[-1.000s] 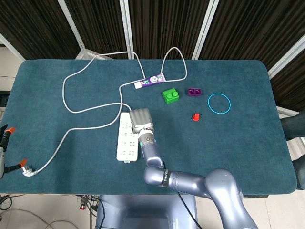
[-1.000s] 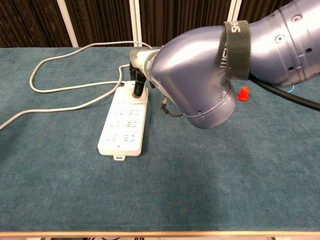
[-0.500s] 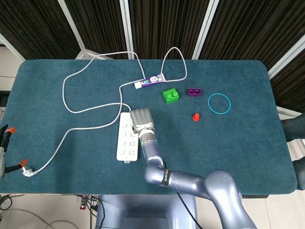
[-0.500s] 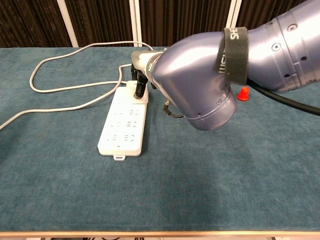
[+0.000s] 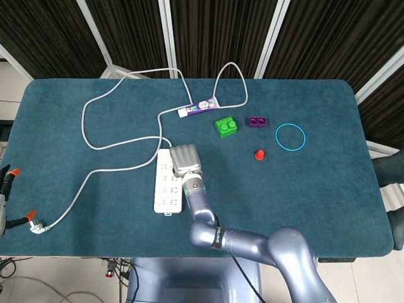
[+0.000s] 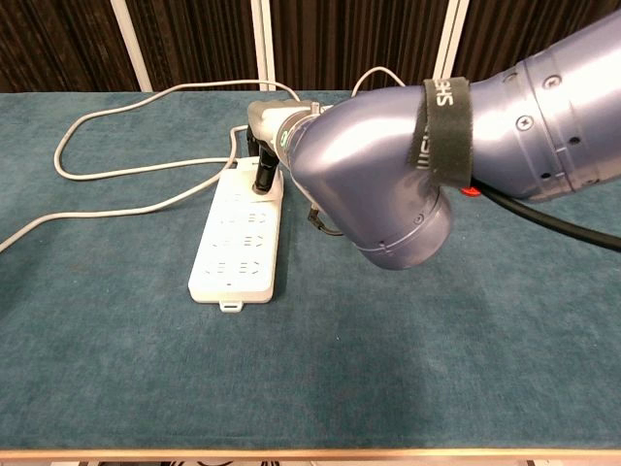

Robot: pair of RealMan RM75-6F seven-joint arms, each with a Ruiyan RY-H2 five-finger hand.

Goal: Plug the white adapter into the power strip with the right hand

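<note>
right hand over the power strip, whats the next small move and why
Probably press straight down. The right hand sits over the far end of the power strip, its dark fingers touching the top sockets. The white adapter is hidden, so seating can't be confirmed.

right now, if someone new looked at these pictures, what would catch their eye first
The big silver-blue right arm fills the chest view, its hand over the far end of the white power strip near the table's middle. Behind, a long grey cable loops across the blue tabletop.
</note>
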